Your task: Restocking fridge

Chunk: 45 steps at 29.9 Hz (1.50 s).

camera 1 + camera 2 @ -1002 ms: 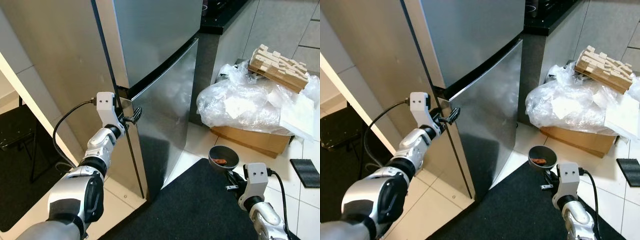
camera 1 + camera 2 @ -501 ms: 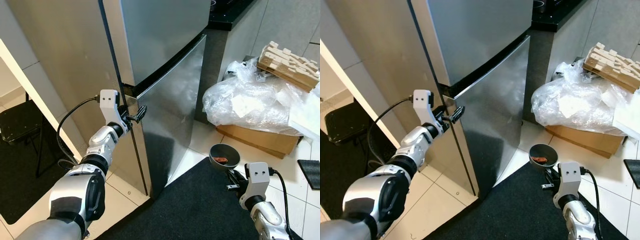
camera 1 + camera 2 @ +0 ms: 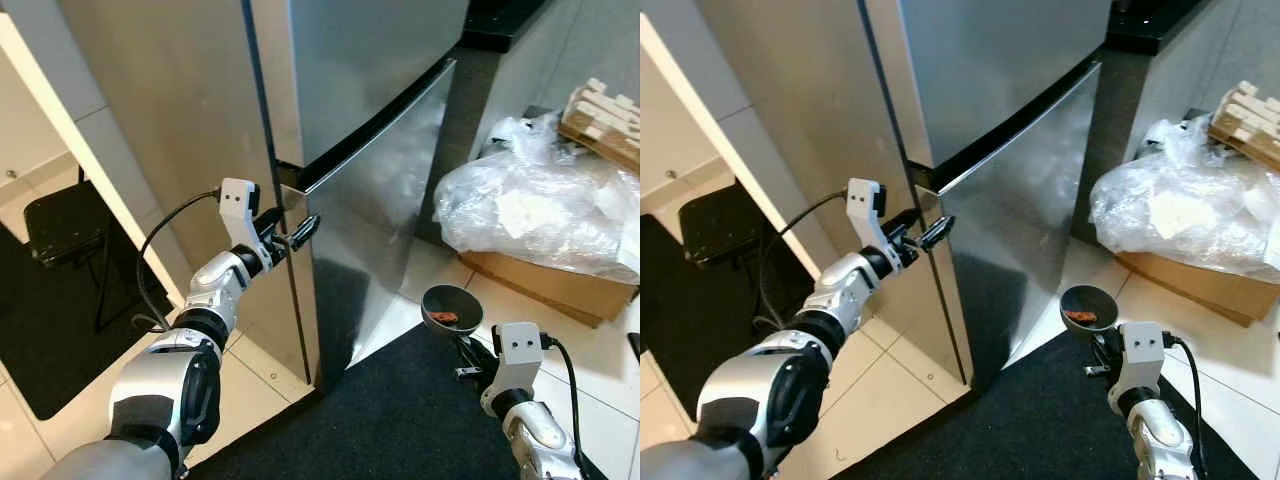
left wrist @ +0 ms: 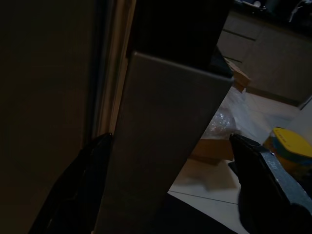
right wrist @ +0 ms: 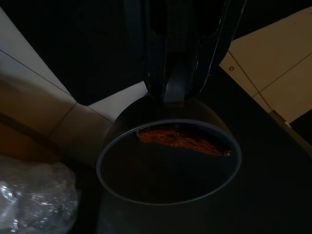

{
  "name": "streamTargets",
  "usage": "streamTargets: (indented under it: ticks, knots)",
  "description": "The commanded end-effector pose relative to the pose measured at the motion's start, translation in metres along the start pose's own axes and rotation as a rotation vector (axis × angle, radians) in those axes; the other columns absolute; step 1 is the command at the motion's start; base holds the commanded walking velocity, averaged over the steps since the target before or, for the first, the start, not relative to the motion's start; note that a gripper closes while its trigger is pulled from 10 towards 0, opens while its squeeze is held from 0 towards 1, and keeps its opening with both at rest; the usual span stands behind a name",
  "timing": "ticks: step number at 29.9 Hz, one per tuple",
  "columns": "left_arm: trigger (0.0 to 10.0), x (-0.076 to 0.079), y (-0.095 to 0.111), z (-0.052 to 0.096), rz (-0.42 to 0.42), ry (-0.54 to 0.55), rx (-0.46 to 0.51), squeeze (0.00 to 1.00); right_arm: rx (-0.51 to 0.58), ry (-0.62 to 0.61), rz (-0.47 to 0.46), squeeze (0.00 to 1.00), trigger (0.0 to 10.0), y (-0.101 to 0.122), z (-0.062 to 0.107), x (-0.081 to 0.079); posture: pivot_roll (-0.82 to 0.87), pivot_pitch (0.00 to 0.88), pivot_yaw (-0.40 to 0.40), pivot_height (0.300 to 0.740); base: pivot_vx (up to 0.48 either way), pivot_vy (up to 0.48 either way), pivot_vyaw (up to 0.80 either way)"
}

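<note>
The left hand (image 3: 296, 234) reaches up to the near corner of the fridge's lower door (image 3: 385, 200), its two black fingers spread apart on either side of that door's edge (the wrist view shows one finger (image 4: 78, 190) in the dark gap by the free edge and the other out in front of the steel face). The door is still shut against the fridge (image 3: 330, 70) body.

Low on the right, the right hand (image 3: 462, 348) is clenched on the rim of a small dark bowl (image 3: 452, 309), held upright above the black mat (image 3: 380, 420). Inside the bowl lies a reddish-brown piece of food (image 5: 183, 140).

Beyond, on the tiled floor beside the fridge, sits a cardboard box (image 3: 560, 285) heaped with crumpled clear plastic (image 3: 530, 215).
</note>
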<state>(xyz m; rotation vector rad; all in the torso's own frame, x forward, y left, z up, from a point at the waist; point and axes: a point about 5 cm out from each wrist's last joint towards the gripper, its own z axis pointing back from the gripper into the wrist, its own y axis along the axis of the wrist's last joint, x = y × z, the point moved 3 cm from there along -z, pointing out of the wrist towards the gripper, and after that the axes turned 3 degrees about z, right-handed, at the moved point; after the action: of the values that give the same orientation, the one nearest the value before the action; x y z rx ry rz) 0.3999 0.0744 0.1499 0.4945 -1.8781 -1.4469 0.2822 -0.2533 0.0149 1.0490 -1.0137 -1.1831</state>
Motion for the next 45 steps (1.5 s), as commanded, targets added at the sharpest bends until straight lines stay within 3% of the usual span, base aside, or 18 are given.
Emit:
streamTargets:
  ticks: [1, 16, 29, 36, 38, 45]
  knots:
    - [10.0, 0.031, -0.026, -0.01, 0.033, -0.156, -0.093, 0.0, 0.001, -0.008, -0.011, 0.0, 10.0, 0.0, 0.001, 0.001, -0.23, 0.079, 0.1, 0.74, 0.0, 0.0, 0.0]
    - [10.0, 0.053, -0.032, -0.019, 0.053, -0.259, -0.092, 0.0, 0.006, -0.015, -0.011, 0.0, 10.0, 0.003, 0.0, 0.003, -0.24, 0.074, 0.104, 0.74, 0.0, 0.0, 0.0]
    - [10.0, 0.057, -0.031, -0.02, 0.053, -0.278, -0.09, 0.0, -0.006, -0.027, -0.021, 0.0, 10.0, 0.002, -0.001, 0.004, -0.24, 0.066, 0.109, 0.74, 0.0, 0.0, 0.0]
    - [10.0, 0.078, -0.037, -0.024, 0.09, -0.385, -0.071, 0.0, -0.036, -0.073, -0.025, 0.0, 10.0, -0.001, -0.002, 0.01, -0.24, 0.046, 0.115, 0.74, 0.0, 0.0, 0.0]
    - [10.0, 0.079, -0.043, -0.021, 0.089, -0.387, -0.083, 0.0, -0.045, -0.09, -0.026, 0.0, 10.0, -0.003, -0.002, 0.013, -0.24, 0.041, 0.118, 0.74, 0.0, 0.0, 0.0]
    - [10.0, 0.057, -0.062, -0.002, 0.127, -0.25, -0.096, 0.0, -0.131, -0.194, -0.031, 0.0, 10.0, -0.014, 0.002, 0.031, -0.24, 0.012, 0.126, 0.74, 0.0, 0.0, -0.11]
